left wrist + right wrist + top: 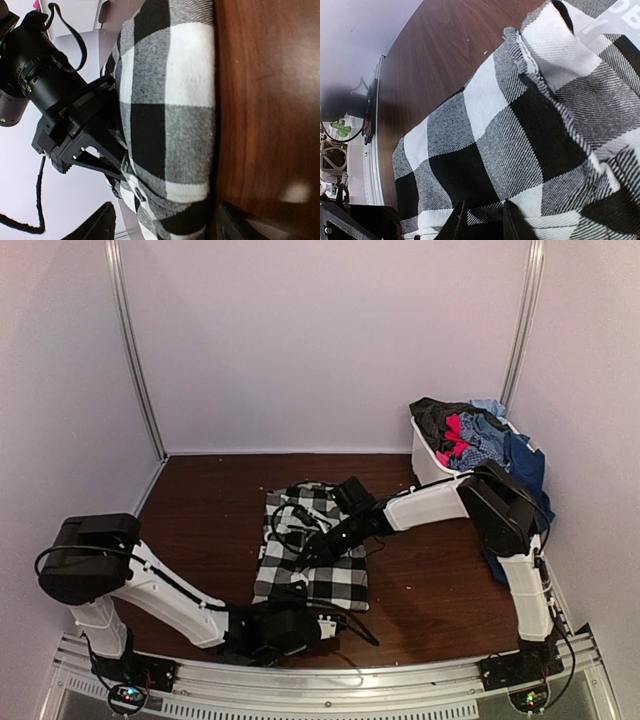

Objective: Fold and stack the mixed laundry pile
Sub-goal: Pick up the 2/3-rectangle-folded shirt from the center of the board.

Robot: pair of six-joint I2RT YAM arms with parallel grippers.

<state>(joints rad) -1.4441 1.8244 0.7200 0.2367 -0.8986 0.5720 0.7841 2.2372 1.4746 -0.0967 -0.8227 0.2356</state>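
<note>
The task is in its early part. Only one garment, the black-and-white checked shirt [312,560], is out of the pile. It lies spread in the middle of the brown table [200,500], and its white lettering shows in the right wrist view. It looks partly folded (one layer lies over another near the lettering), but I would not call it finished. The rest of the mixed laundry pile [465,430], with red, light blue and dark pieces, is heaped in the white bin [428,468] at the far right. A navy blue piece [527,465] hangs over the side of the bin. No stack of folded garments is visible.

The left gripper [166,210] is at the near edge of the shirt with its jaws wide apart, one finger on each side of the shirt's corner, and it holds nothing. The right gripper [483,207] is low over the middle of the shirt. Its fingers are close together with cloth at the tips, and I cannot tell whether they pinch it. In my judgement this shirt must be completed first, and then every other garment.
</note>
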